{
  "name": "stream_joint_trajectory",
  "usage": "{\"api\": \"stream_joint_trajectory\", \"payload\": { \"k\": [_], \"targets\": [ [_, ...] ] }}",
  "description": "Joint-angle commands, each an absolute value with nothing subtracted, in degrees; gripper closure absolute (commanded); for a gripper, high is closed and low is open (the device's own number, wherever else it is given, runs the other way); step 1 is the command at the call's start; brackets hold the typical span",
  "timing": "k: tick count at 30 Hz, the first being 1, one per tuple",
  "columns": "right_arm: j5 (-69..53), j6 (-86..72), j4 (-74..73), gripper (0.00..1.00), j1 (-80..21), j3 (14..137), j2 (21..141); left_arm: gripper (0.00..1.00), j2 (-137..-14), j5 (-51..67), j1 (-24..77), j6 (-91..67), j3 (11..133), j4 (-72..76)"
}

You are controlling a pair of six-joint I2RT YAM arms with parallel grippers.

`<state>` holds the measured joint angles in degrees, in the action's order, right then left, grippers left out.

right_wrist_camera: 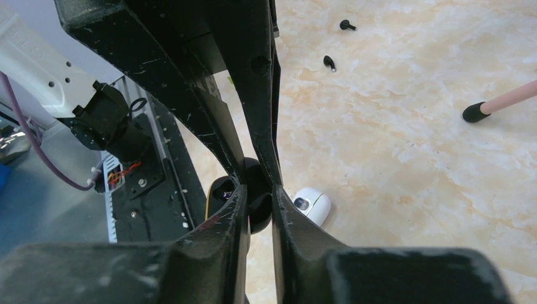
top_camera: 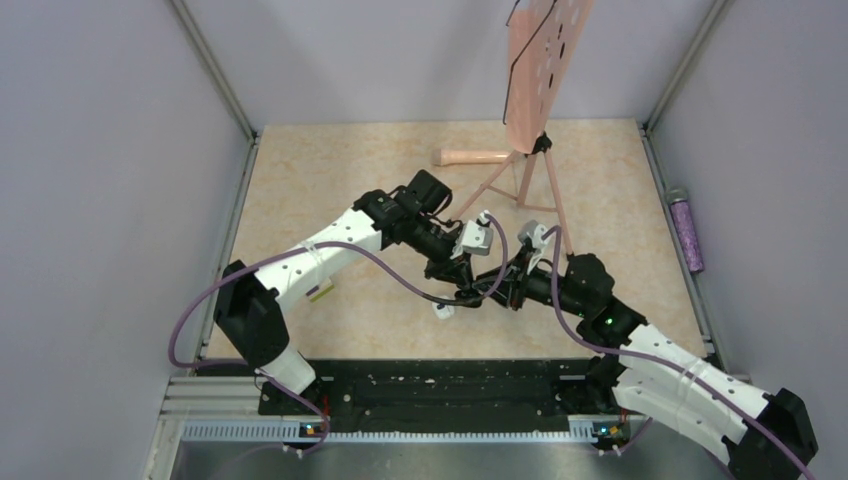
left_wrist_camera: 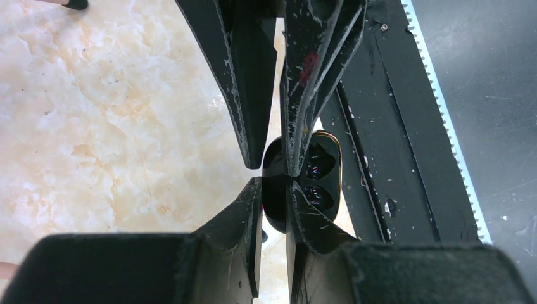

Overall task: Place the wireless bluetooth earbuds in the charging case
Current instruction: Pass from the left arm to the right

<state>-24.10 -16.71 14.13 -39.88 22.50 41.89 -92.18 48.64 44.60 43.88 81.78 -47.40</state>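
Observation:
The black charging case (left_wrist_camera: 323, 183) is open, and its two sockets look empty. My left gripper (left_wrist_camera: 273, 180) is shut on the case's upright part from one side. My right gripper (right_wrist_camera: 256, 187) is shut on the same case (right_wrist_camera: 256, 209) from the opposite side, so the fingertips nearly meet. In the top view both grippers (top_camera: 485, 288) hold it well above the table's front middle. The two earbuds, one (right_wrist_camera: 346, 25) and the other (right_wrist_camera: 329, 62), lie loose on the marble top further back, apart from both grippers.
A small white rounded object (right_wrist_camera: 310, 206) lies on the table below the case. A pink tripod stand (top_camera: 530, 170) with a board stands at the back. A purple cylinder (top_camera: 686, 230) lies at the right edge. The black base rail (top_camera: 430, 385) runs along the front.

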Motion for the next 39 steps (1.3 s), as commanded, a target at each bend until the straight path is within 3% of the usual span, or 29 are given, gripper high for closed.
{"api": "stream_joint_trajectory", "payload": {
  "k": [1, 20, 30, 39],
  "targets": [
    [-24.7, -16.4, 11.9, 0.76, -39.3, 23.7, 42.2, 1.0, -91.8, 51.6, 44.0, 44.8, 83.9, -45.2],
    [-24.6, -19.0, 16.0, 0.77, -39.4, 23.4, 42.9, 1.0, -91.5, 52.6, 43.8, 45.6, 84.0, -46.1],
    [-25.5, -20.2, 18.0, 0.99, -39.3, 23.8, 44.0, 1.0, -91.3, 52.6, 43.8, 46.1, 83.8, -46.7],
    [-24.4, -20.4, 17.4, 1.0, -39.3, 23.1, 42.2, 0.97, -90.8, 49.8, 43.8, 43.6, 83.1, -44.9]
  ]
}}
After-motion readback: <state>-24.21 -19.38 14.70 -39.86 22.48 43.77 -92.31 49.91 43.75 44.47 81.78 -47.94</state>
